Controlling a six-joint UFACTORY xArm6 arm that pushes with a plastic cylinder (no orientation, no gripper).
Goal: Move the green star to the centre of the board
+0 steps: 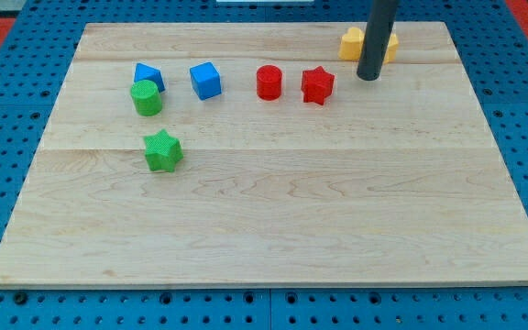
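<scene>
Wooden board (pixel 273 220) lies bare right of green star (pixel 163 150); my tip (pixel 368 77), no pincer, beside yellow blocks (pixel 351 42).

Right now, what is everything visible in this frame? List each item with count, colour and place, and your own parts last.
green star: 1, green, left part of the board, below the green cylinder
green cylinder: 1, green, upper left, touching the blue triangular block
blue triangular block: 1, blue, upper left, just above the green cylinder
blue cube: 1, blue, upper row, left of centre
red cylinder: 1, red, upper row, near the middle
red star: 1, red, right of the red cylinder
yellow blocks: 2, yellow, view's top right, partly hidden behind the rod, right one's shape unclear
board: 1, pale wood, on a blue perforated table
my tip: 1, dark rod end, in front of the yellow blocks, right of the red star
</scene>
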